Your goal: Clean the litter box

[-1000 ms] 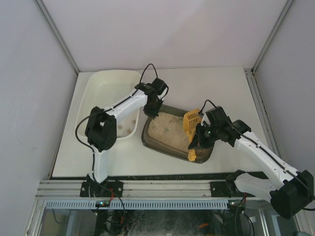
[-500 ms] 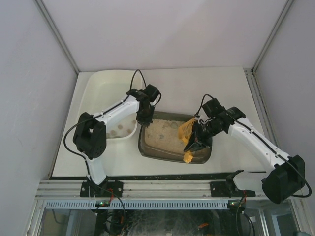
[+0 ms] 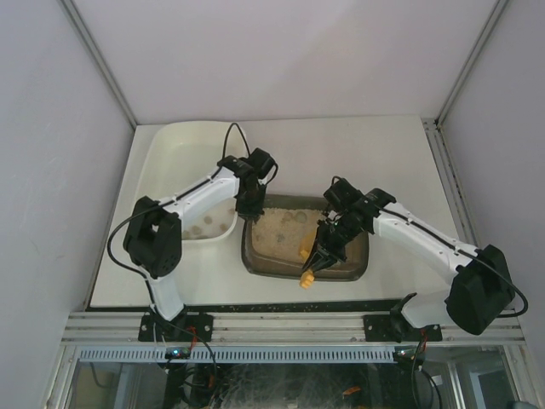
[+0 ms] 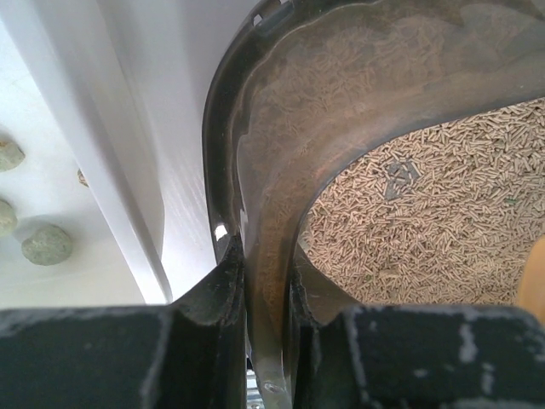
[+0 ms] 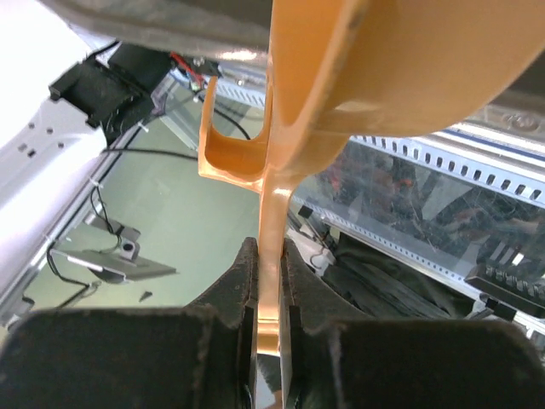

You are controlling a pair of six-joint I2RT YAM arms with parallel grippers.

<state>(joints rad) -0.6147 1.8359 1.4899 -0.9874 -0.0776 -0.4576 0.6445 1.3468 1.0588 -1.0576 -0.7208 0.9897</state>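
The litter box point(image 3: 271, 271) sits beside the white tub point(image 3: 183, 149). Only the wrist views show the left gripper point(image 4: 266, 273) clamping its rim and the right gripper point(image 5: 268, 256) clamping the yellow scoop point(image 5: 383, 68). The scoop's head, perhaps buried, is partly hidden.

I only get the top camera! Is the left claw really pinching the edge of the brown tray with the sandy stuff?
Observer: Yes. The left wrist camera shows the left gripper with a finger on either side of the rim of the dark olive-brown plastic litter box, clamped on it.
Operator: Is it sand in there?
Observer: Up close it is small beige pellets, not fine sand.
Operator: How is the yellow scoop held?
Observer: The right wrist camera shows the right gripper shut on the thin handle of the orange-yellow plastic scoop.
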